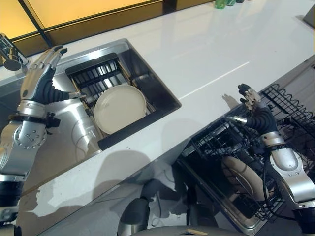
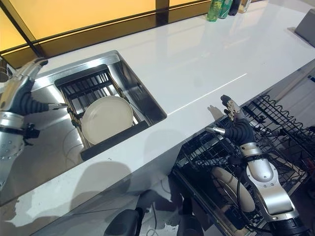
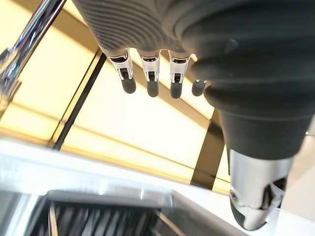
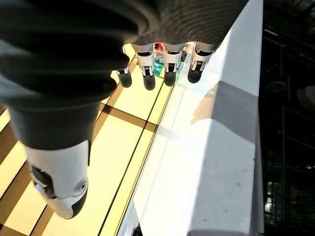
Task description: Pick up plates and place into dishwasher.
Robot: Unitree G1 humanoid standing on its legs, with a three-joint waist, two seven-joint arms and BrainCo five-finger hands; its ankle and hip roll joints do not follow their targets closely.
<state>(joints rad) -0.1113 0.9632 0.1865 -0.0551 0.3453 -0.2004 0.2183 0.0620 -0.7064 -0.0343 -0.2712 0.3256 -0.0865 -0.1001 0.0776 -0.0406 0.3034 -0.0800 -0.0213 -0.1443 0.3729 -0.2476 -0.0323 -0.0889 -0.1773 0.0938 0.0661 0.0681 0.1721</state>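
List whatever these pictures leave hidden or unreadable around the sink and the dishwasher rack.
- Plate in the sink: its underside and the dark rack beneath it are covered.
- Dishwasher rack: the plate inside is partly hidden by the right hand and its arm.
- Bottles: cut off by the top edge, right eye view.
- Faucet: cut by the left edge, behind the left hand.

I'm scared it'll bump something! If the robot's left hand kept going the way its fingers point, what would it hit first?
Probably nothing close. The left hand points up past the sink toward the yellow window; depth is unclear.
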